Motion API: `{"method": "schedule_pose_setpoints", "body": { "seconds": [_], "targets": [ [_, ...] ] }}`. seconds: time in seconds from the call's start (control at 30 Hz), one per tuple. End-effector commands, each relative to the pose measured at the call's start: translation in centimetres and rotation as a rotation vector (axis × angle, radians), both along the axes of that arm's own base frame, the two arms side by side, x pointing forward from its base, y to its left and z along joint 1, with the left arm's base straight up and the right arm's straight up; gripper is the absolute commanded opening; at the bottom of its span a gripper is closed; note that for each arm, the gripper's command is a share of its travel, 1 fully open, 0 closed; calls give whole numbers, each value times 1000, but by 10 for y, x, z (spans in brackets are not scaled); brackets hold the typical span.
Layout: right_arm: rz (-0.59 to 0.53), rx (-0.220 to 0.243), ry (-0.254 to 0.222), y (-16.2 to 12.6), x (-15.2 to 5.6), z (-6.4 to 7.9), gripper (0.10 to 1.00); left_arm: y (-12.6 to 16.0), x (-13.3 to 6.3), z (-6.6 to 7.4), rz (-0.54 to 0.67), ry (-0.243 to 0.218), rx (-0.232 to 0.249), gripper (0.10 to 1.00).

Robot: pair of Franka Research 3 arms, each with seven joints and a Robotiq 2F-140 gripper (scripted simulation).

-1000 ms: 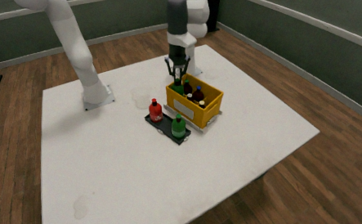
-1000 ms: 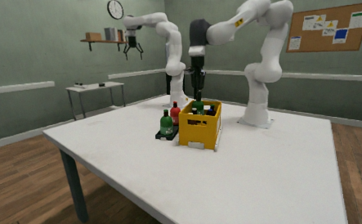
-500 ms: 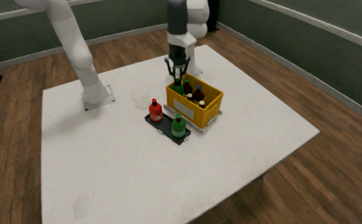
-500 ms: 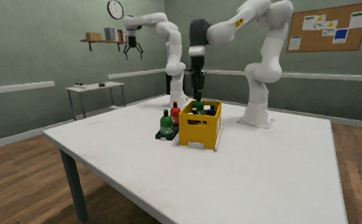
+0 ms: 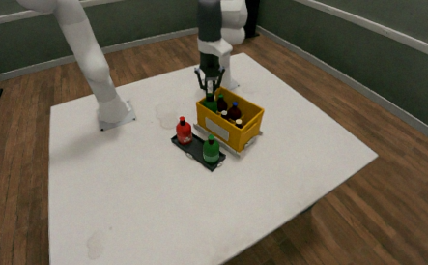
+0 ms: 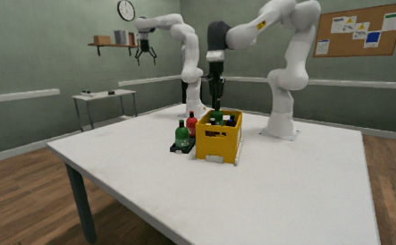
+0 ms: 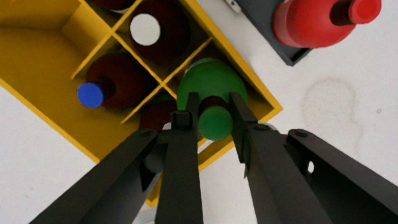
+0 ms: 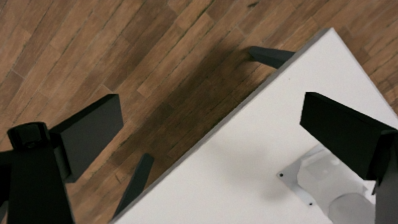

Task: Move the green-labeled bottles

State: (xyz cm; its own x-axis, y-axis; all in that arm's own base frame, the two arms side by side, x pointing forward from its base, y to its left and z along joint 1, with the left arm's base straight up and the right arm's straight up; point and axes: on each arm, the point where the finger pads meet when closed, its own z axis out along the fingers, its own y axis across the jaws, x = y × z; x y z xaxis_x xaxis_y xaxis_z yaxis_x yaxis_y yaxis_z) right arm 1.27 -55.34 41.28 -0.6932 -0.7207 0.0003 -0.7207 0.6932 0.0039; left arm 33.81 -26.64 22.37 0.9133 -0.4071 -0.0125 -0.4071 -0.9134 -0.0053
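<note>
The yellow crate (image 5: pixel 235 140) (image 6: pixel 217 147) (image 7: pixel 240 59) stands on the table. The left gripper (image 5: pixel 210 95) (image 6: pixel 217 105) (image 7: pixel 215 114) points down and is shut on the neck of a green bottle (image 5: pixel 210 105) (image 6: pixel 216 117) (image 7: pixel 212 82), which is upright in the crate's corner slot; its base is hidden. Another green bottle (image 5: pixel 211 151) (image 6: pixel 181 136) stands on the black tray (image 5: pixel 195 148) (image 6: pixel 177 148) (image 7: pixel 260 15), at the end away from the red bottle (image 5: pixel 184 132) (image 6: pixel 191 126) (image 7: pixel 310 22). The right gripper (image 6: pixel 146 60) (image 8: pixel 212 112) is open and empty, high away from the crate.
Dark bottles stand in the crate, one with a blue cap (image 5: pixel 235 111) (image 7: pixel 91 95) and one with a white cap (image 7: pixel 145 29). A slot at the crate's far end is empty in the left wrist view. The tray lies close beside the crate's long side.
</note>
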Motion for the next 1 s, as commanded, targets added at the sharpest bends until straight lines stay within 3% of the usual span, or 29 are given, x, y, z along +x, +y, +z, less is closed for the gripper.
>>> {"method": "schedule_pose_setpoints", "body": {
  "seconds": [0.0, 0.97],
  "targets": [
    [4, -2, -3, -1, 0, 0, 1000, -4, 2, 2, -2, -9, -10, 99],
    [4, -2, -3, -1, 0, 0, 1000, -4, 3, -24, -2, -9, -10, 99]
  ]
}}
